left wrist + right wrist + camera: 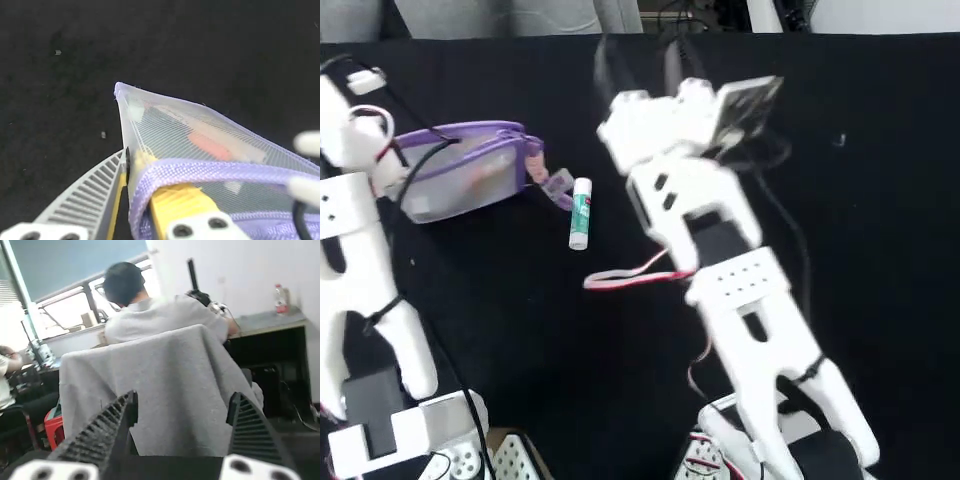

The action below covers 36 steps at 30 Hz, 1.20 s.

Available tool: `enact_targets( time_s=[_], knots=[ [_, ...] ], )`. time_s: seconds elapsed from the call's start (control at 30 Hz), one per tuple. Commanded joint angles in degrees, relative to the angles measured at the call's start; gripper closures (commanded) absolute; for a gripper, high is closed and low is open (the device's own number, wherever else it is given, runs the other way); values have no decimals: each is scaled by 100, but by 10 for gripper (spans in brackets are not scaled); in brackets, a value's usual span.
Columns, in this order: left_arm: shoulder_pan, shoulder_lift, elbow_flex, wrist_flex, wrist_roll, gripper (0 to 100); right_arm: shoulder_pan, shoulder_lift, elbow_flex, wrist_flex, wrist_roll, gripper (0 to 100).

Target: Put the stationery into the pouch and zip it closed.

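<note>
My left hand pinches the rim of the mesh pouch above the black surface. A glue stick lies just beside the pouch; my right hand is raised and spread open.

The pouch is clear striped mesh with purple trim, something orange-red showing through it, and the stick is white with a green band. The counter is black; the left hand has one ribbed grey finger and one yellow.
</note>
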<state>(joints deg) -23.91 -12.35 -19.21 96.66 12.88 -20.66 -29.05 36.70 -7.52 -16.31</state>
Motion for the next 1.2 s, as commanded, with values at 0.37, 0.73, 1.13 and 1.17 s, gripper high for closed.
enact_targets(
  time_s=[0.37,0.73,1.13,1.17],
  knots=[
    [-1051,-246,-576,-167,53,971,229,857,-2738,4105,-211,713],
    [-1042,-202,-567,-158,44,971,-35,3618,-2818,4334,-624,713],
    [-1024,-202,-532,-123,44,971,-536,5719,-4892,5688,-905,713],
    [-1024,-229,-470,-141,44,971,-589,5912,-5095,5793,-888,713]
  ],
)
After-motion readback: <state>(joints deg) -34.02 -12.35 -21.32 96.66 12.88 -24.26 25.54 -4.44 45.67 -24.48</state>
